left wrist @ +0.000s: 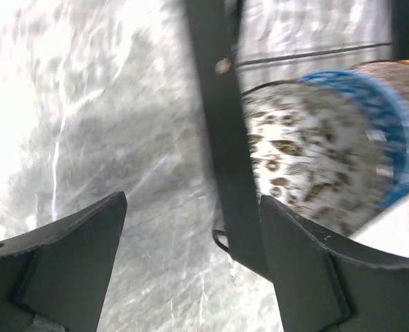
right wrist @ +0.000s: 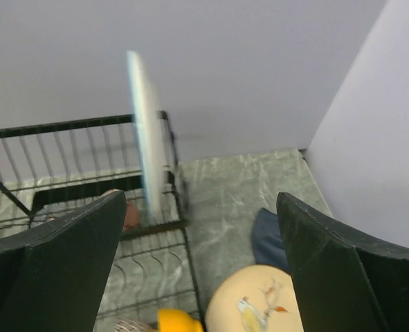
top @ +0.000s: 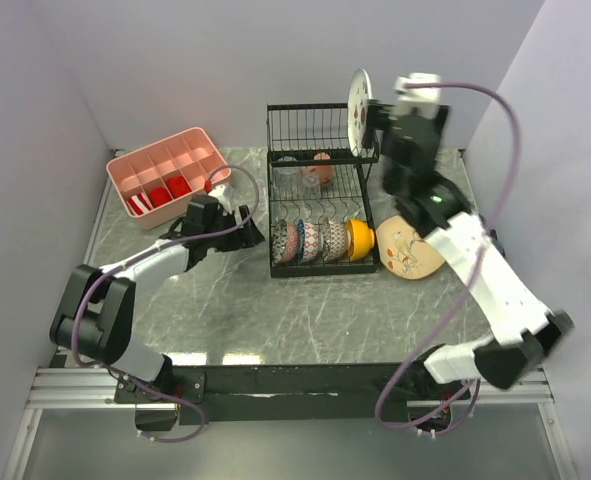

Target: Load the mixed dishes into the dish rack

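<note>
1. Dish rack (top: pixel 305 125), ref. landmark. In the front slotted section we see a row of patterned small bowls (top: pixel 310 241) standing on edge. The orange bowl (top: pixel 361 238) closes the row at its right end. In the left wrist view a grey patterned bowl (left wrist: pixel 308 159) sits just behind the rack's frame bar, with a blue-rimmed bowl (left wrist: pixel 398 124) nested against it.
2. Rear basket section holds the terracotta cup (top: pixel 321 164) and, just beside it, the clear glass (top: pixel 310 184).
3. The white watermelon-slice plate (top: pixel 358 110) stands upright on edge at the rack's rear right corner. We cannot tell if it sits in a slot.
4. The cream bird-motif plate (top: pixel 410 252) lies flat on the table (top: pixel 275 310), touching or just beside the rack's right front corner, bird print facing up.
5. The pink tray (top: pixel 155 146) is left of the rack. Red items (top: pixel 170 188) fill its near compartments.
6. Left gripper (top: pixel 250 228) is at the rack's left front side, fingers spread, nothing between them.
7. Right gripper (top: pixel 377 118) is right of the rack's rear corner, near the upright plate, fingers spread wide and not gripping it.
8. A dark blue obj. (right wrist: pixel 270 235) lies right of the rack. ID not possible.
</note>
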You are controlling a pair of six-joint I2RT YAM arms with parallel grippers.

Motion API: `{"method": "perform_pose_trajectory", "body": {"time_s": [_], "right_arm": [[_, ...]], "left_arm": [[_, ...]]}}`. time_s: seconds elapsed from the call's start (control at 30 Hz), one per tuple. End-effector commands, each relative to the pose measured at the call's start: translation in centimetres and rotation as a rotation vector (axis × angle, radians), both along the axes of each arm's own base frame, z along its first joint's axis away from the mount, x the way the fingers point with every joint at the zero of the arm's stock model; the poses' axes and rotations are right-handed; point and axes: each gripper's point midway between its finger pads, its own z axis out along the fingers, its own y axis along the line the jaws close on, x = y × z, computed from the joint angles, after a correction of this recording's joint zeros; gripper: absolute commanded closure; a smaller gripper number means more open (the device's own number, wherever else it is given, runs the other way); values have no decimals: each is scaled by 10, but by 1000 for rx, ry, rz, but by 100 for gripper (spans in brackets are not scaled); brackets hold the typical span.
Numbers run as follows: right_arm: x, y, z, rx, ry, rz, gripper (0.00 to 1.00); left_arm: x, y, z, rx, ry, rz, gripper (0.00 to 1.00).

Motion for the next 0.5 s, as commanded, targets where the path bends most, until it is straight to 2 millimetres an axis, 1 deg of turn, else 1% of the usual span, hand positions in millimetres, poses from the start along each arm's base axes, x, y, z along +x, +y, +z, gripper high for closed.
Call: {"method": "perform_pose_trajectory", "body": {"time_s": [0.0,0.03,0.07,0.1,0.13,0.17,0.2,0.23,0.27,0.3,0.33,0.4,0.43,0.47], "right_arm": [[-15,-41,-38,75,143,92,6],[-20,-51,-41,95,155,101,11],[-21,-80,-66,110,222,59,12],[-22,-74,-79,154,262,143,12],[-25,-84,-89,192,295,153,13],[-31,-92,-113,234,373,141,13],[-34,-118,-125,301,408,80,14],[-35,-113,-147,359,483,131,15],[-43,-119,-166,413,556,103,15],[-47,-137,-180,503,579,40,16],[-55,-135,-209,572,639,39,17],[-61,-148,-229,685,643,-28,18],[-72,-149,-254,742,696,-60,19],[-76,-148,-263,789,709,-67,19]], "left_arm": [[5,-18,68,-69,-170,-176,15],[4,-18,73,-68,-178,-186,15],[5,-18,78,-72,-188,-199,15],[-1,-15,74,-62,-158,-214,15],[-3,-14,73,-57,-145,-215,15],[-3,-12,74,-54,-139,-215,15],[-5,-9,71,-45,-115,-212,15],[-5,-7,68,-39,-102,-206,15],[-5,-5,68,-40,-94,-200,16],[-4,-2,68,-41,-85,-184,16],[-4,-1,68,-43,-84,-179,16],[-3,4,67,-41,-84,-165,16],[-3,6,64,-30,-77,-155,15],[-2,8,63,-25,-74,-154,15]]}}
